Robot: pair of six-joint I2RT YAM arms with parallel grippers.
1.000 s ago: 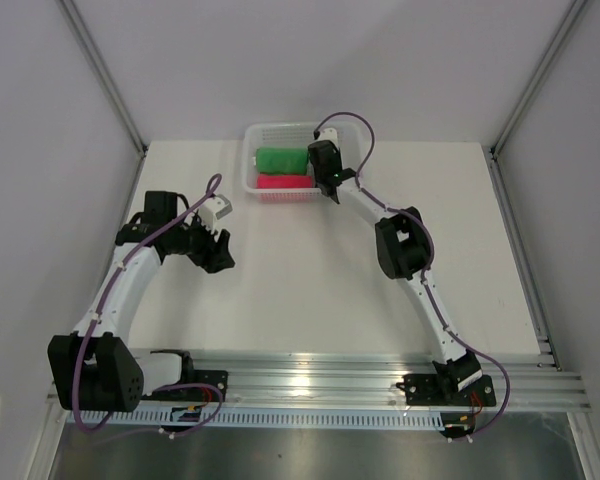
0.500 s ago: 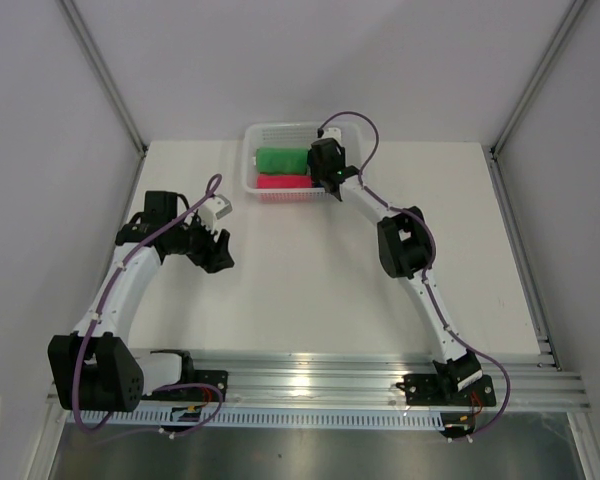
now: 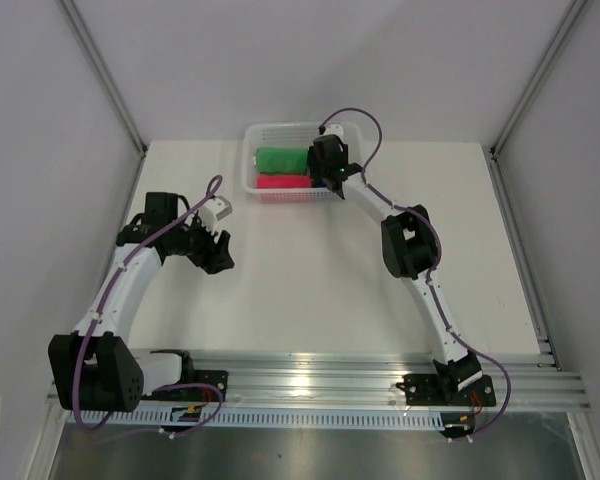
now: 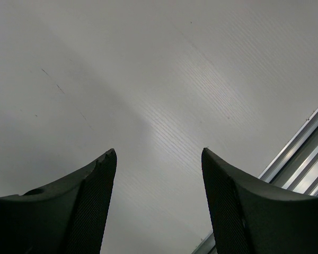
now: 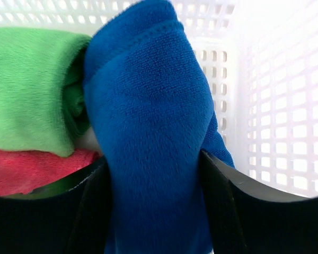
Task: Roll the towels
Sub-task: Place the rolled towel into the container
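The left gripper (image 4: 159, 151) hangs over a bare part of the white table (image 3: 300, 270), on its left side and well apart from the basket. Its jaws stand wide with nothing between them. A metal rail (image 4: 302, 159) crosses the lower right corner of the left wrist view.

The right gripper (image 5: 152, 156) reaches into the right end of the white mesh basket (image 3: 280, 128) at the far edge of the table. The blue towel (image 5: 148, 95) fills the gap between its two fingers, and both fingers touch the towel's sides. Whether they press it or only flank it cannot be told. The blue towel lies in the basket beside the right wall. The rolled green towel (image 5: 32, 90) lies on its left, touching it. The pink towel (image 5: 32, 169) lies on the near side of the green one.
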